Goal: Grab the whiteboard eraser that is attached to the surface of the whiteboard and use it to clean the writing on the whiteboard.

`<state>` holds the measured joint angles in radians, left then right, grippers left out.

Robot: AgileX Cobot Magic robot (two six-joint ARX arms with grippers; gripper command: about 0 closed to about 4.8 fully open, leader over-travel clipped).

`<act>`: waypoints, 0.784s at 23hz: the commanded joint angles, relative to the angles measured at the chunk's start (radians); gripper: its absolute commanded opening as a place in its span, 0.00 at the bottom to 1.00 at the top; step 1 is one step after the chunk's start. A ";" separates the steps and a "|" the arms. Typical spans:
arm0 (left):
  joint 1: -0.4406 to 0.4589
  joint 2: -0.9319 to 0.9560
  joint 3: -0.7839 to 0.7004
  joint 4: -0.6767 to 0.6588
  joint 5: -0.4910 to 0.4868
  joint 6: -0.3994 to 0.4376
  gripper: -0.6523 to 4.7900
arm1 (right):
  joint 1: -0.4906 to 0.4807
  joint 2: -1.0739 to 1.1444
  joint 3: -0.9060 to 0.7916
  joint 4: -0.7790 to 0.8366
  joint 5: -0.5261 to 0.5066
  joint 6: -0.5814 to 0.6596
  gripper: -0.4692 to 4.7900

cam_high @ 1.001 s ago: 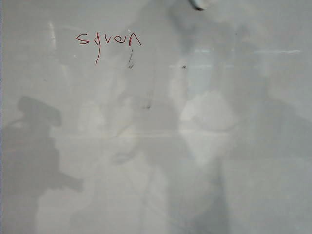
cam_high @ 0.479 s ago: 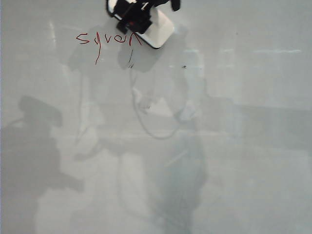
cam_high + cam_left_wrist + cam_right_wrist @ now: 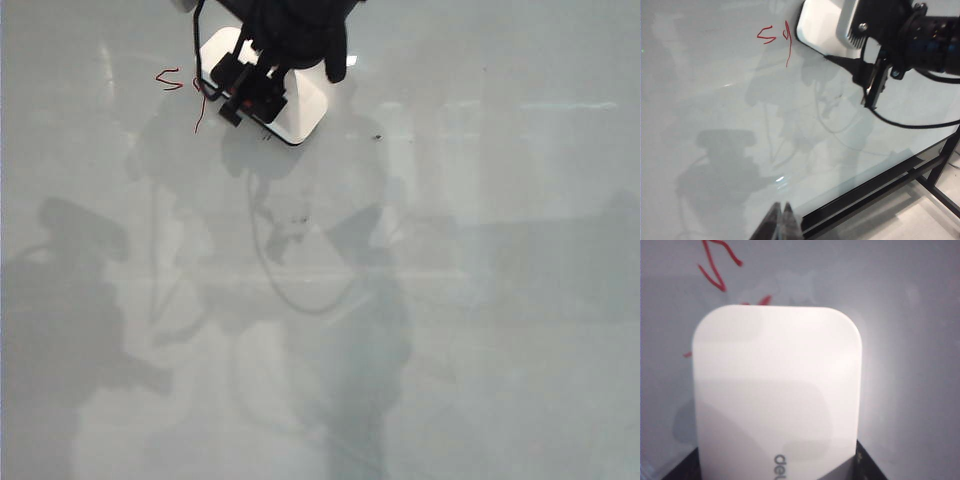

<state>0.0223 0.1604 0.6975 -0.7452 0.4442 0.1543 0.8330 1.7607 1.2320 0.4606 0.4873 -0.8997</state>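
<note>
The whiteboard eraser (image 3: 303, 110), a white rounded block with a thin black edge, lies against the whiteboard (image 3: 450, 300), and my right gripper (image 3: 280, 68) is shut on it. It covers most of the red writing (image 3: 170, 78); only the "s" and a tail stroke show beside it. The right wrist view is filled by the eraser (image 3: 777, 385), held in the right gripper (image 3: 776, 471), with red strokes of writing (image 3: 715, 267) just past its far edge. My left gripper (image 3: 781, 221) is shut and holds nothing. It hangs over the board, far from the eraser (image 3: 820, 22) and the writing (image 3: 771, 35).
The board's black frame edge (image 3: 875, 187) and a metal stand leg (image 3: 940, 170) show in the left wrist view. A black cable (image 3: 910, 124) hangs from the right arm. Arm shadows fall across the glossy board.
My right arm has come in from the top with the eraser and moved down and left over the red writing. Most letters are now covered. The left arm has not moved.
</note>
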 commanded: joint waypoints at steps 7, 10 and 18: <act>0.000 0.000 0.004 0.006 0.005 0.003 0.12 | 0.016 0.084 0.011 0.023 -0.018 0.006 0.37; 0.000 0.000 0.004 0.006 0.005 0.003 0.12 | 0.028 0.083 0.016 0.019 -0.001 -0.002 0.37; 0.000 0.000 0.004 0.006 0.005 0.003 0.12 | 0.030 0.064 0.143 0.014 0.172 -0.193 0.37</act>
<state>0.0223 0.1600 0.6975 -0.7456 0.4450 0.1543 0.8761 1.8488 1.3449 0.3969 0.6239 -1.0554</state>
